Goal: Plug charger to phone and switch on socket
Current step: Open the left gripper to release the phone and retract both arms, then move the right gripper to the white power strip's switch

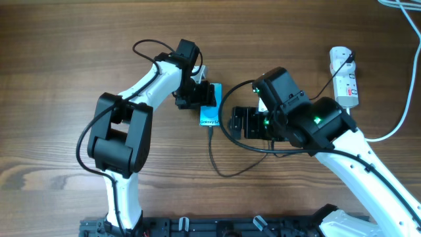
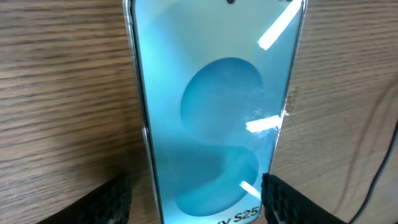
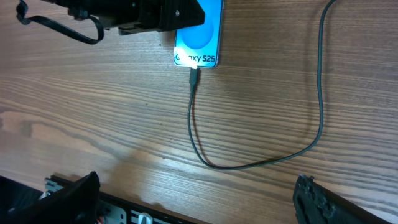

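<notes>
The phone lies flat near the table's middle, its turquoise screen lit. In the right wrist view the phone reads "Galaxy S25". The charger, a thin black cable, has its plug tip in the phone's near end and loops away to the right. My left gripper straddles the phone. It is open: there is a gap at the left finger, and the right finger sits close to the edge. My right gripper is wide open and empty, high over bare wood. The socket lies at the far right.
The charger curls across the wood in front of the phone, then runs up towards the socket. A thick white cord leaves the socket at the right edge. A black base rail runs along the near edge.
</notes>
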`<action>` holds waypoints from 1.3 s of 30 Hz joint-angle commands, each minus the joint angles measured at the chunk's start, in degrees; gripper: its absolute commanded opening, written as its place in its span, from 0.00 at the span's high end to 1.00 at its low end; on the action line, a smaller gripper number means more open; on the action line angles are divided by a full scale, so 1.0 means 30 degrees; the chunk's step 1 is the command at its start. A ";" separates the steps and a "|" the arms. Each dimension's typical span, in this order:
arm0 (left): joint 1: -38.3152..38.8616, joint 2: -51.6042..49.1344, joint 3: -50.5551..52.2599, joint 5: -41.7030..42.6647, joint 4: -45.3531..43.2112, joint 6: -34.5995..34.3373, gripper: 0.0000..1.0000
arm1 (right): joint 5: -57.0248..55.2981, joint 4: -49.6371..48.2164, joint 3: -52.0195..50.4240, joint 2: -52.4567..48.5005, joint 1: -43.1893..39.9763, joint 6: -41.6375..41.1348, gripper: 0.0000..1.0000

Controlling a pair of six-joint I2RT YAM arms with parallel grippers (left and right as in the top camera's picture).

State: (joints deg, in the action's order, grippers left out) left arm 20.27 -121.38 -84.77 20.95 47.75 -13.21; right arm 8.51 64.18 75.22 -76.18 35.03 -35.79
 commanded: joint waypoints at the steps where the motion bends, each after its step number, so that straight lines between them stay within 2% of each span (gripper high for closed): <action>1: -0.0175 -0.0750 0.0539 -0.2259 0.0335 -0.0634 0.25 | -0.1020 0.0160 0.0277 0.0000 -0.0066 -0.0124 0.00; 3: -0.0342 -0.0466 0.0539 -0.2339 0.0466 -0.1341 0.15 | -0.1239 0.0182 0.0277 0.0000 -0.0058 -0.0051 0.00; 5: -0.0612 0.0117 0.0539 -0.2455 0.0605 -0.1807 0.00 | -0.1800 0.0342 0.0277 0.0000 -0.0058 0.0291 0.00; 8: -0.1180 0.1523 0.0539 -0.2900 0.0758 -0.2492 0.00 | -0.2273 0.0474 0.0277 0.0000 -0.0066 0.1166 0.00; 13: -0.2397 0.5260 0.0539 -0.6011 0.1508 -0.4437 0.00 | -0.3075 0.0503 0.0284 0.0000 -0.0452 0.1362 0.00; 16: -0.2863 0.7584 0.0539 -0.8859 0.2135 -0.5421 0.00 | -0.3038 0.0794 0.0306 0.0000 -0.2127 0.1129 0.00; 20: -0.3016 0.9639 0.0539 -1.0455 0.2346 -0.5384 0.00 | -0.3082 0.1741 0.0685 -0.0306 -0.5938 0.2062 0.00; 28: -0.3016 1.0389 0.0539 -1.0506 0.2375 -0.5253 0.00 | -0.7563 0.0321 0.0780 -0.1260 -1.3559 0.2586 0.00; 32: -0.3016 1.0382 0.0546 -1.0506 0.2375 -0.5253 0.00 | -0.7985 -0.1989 0.0597 -0.1333 -1.5679 0.2594 0.00; 39: -0.3016 1.0382 0.0546 -1.0506 0.2375 -0.5253 0.00 | -0.8466 -0.6470 0.0255 -0.2849 -1.7726 0.2936 0.00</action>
State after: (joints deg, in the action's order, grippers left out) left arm 11.18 -90.06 -82.98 -9.41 54.89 -28.21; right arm -14.13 48.01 76.01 -81.23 -15.90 -28.05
